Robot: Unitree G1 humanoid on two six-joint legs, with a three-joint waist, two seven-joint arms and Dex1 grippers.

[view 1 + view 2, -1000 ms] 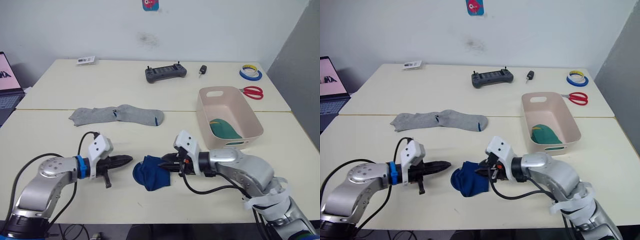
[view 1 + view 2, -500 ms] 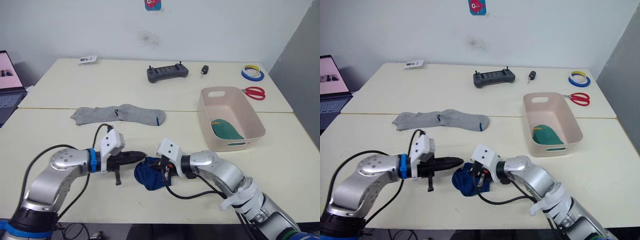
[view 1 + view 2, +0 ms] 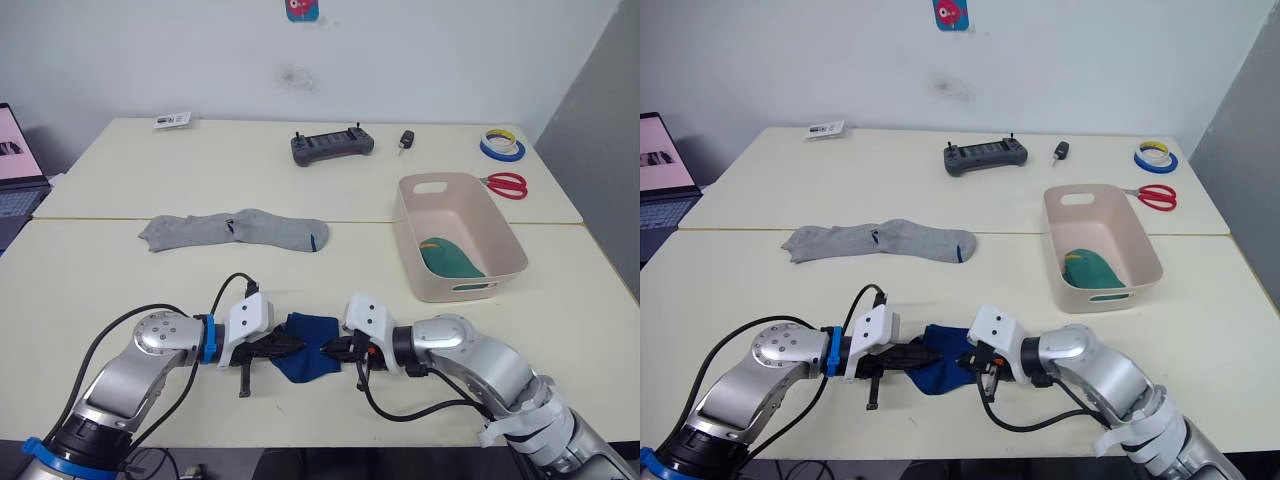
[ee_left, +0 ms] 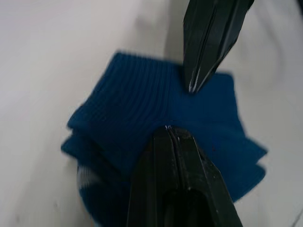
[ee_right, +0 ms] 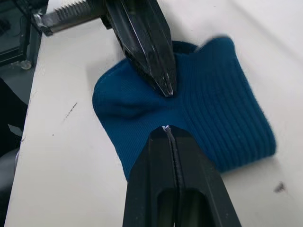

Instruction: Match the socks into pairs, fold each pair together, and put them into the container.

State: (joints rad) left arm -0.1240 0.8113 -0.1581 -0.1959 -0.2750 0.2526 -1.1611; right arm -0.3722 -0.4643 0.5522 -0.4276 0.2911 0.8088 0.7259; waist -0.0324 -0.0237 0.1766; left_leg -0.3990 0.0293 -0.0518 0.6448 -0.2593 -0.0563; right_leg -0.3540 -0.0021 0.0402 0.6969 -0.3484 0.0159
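A royal blue pair of socks [image 3: 308, 352] lies flattened near the table's front edge. My left gripper [image 3: 293, 343] is shut, its tip pressed onto the blue fabric [image 4: 142, 109] from the left. My right gripper [image 3: 334, 347] meets it from the right, shut on a pucker of the same blue socks [image 5: 222, 104]. The two tips almost touch. Two grey socks [image 3: 232, 230] lie end to end at mid-table on the left. The pinkish-beige container [image 3: 440, 287] stands to the right with a green sock wad [image 3: 450, 258] inside.
At the table's far side lie a dark controller [image 3: 331, 145], a car key [image 3: 405, 141], tape rolls [image 3: 500, 146], red scissors [image 3: 505, 183] and a small card [image 3: 172, 121]. A laptop [image 3: 15, 160] sits at the far left.
My left gripper has moved right until its tip rests on the blue socks. The blue wad has spread flatter between the two grippers.
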